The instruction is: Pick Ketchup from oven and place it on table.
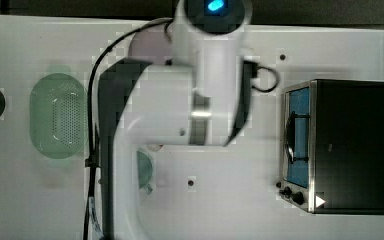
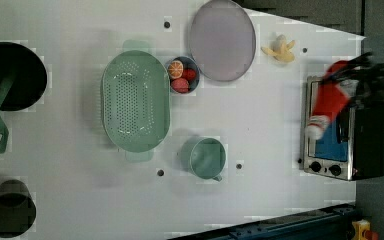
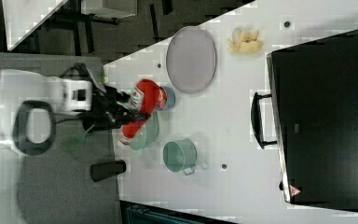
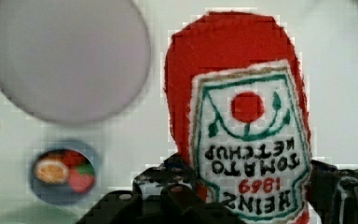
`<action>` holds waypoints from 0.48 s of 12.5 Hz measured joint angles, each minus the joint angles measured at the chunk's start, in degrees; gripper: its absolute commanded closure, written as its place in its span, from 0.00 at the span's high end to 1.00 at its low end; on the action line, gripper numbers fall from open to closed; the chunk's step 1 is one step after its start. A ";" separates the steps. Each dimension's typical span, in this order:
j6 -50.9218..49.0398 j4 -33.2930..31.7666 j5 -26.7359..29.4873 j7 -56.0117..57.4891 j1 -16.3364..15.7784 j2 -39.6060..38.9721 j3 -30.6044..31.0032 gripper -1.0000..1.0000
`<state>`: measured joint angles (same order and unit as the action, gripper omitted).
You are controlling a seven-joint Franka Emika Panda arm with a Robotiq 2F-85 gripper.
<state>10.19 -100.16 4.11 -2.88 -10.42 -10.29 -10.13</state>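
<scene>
The gripper (image 4: 242, 196) pinches the ketchup (image 4: 237, 116) above the surface (image 2: 260, 115). Releasing from this height would likely topple the bottle toward the fruit bowl (image 4: 63, 170).

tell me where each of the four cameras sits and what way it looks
Top view: overhead, straight down; white arm covers mid-table.
Left view: high, looking down; gripper holds ketchup over the table.
Right view: high, from another side; arm, ketchup.
Wrist view: looks along the ketchup to the table.
Left and right views share the green cup.
</scene>
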 measured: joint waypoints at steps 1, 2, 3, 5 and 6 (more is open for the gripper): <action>0.88 -3.19 0.00 0.06 -0.41 -0.58 0.85 0.64; 3.32 -6.43 -0.02 0.00 -1.13 -1.23 0.73 0.64; 6.30 -8.90 -0.07 -0.08 -1.68 -2.15 0.22 0.64; 16.63 -15.55 0.58 0.03 -1.31 -2.59 -0.28 0.64; 18.74 -18.24 0.35 0.05 -0.91 -2.28 -0.45 0.64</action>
<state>28.93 -118.40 4.45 -2.83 -11.33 -12.57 -10.58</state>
